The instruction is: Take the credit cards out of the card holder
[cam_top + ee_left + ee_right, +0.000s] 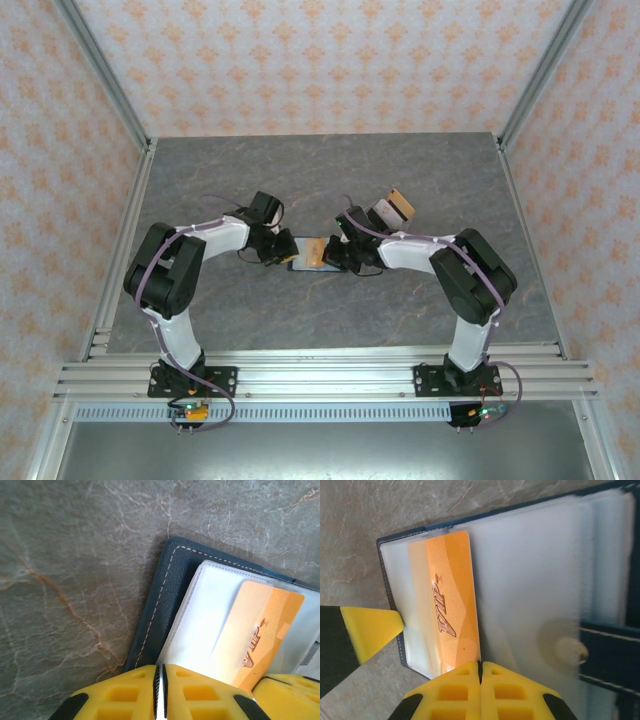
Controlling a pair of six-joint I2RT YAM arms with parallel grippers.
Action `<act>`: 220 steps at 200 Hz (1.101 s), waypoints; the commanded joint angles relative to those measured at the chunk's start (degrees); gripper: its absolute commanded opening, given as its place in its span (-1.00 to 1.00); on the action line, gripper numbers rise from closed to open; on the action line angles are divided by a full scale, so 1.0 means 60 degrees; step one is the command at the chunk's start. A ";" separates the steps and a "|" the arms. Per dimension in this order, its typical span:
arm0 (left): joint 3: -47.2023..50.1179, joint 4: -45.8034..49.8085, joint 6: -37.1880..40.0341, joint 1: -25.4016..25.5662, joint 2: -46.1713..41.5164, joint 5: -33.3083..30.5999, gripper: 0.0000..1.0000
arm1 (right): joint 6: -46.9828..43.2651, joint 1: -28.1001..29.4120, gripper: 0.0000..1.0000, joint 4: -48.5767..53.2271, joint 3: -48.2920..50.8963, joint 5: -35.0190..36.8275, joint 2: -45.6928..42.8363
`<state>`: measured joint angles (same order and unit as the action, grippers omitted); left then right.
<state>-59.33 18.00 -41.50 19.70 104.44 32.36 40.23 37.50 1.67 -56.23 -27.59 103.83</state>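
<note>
Bright, even light falls from above; we see only faint, soft shadows under the arms (165, 275) on the grey surface (330, 180). Close up, glare whitens the card holder's (165, 590) clear sleeves beside the orange card (260, 630). Below the card holder, the yellow left fingers (125, 695) are out of focus. In the right wrist view, the card holder's snap (565, 650) side is smeared with blur.
</note>
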 commanded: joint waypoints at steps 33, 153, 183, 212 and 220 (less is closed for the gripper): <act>-0.0093 0.0103 0.0265 -0.0060 -0.0898 0.0503 -0.70 | -0.0128 -0.0049 -0.95 -0.0064 0.0041 0.0051 -0.0066; -0.0191 -0.0178 0.0396 0.0257 0.0159 0.0650 -0.72 | 0.0400 -0.0205 -0.84 -0.1550 0.0311 -0.0930 -0.0034; -0.0175 0.0003 0.0551 0.0269 0.0314 0.0496 -0.73 | 0.0819 -0.0257 -0.70 -0.2484 0.0409 -0.1415 0.0017; -0.0146 0.0015 0.0569 0.0268 0.0446 0.0497 -0.74 | 0.0883 -0.0258 -0.64 -0.2351 0.0184 -0.1345 0.0216; -0.0146 0.0031 0.0573 0.0269 0.0449 0.0474 -0.74 | 0.0870 -0.0244 -0.62 -0.2188 0.0109 -0.1273 0.0282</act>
<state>-60.60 18.06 -39.31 21.02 105.91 35.75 44.56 36.16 -9.96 -54.13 -34.96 104.03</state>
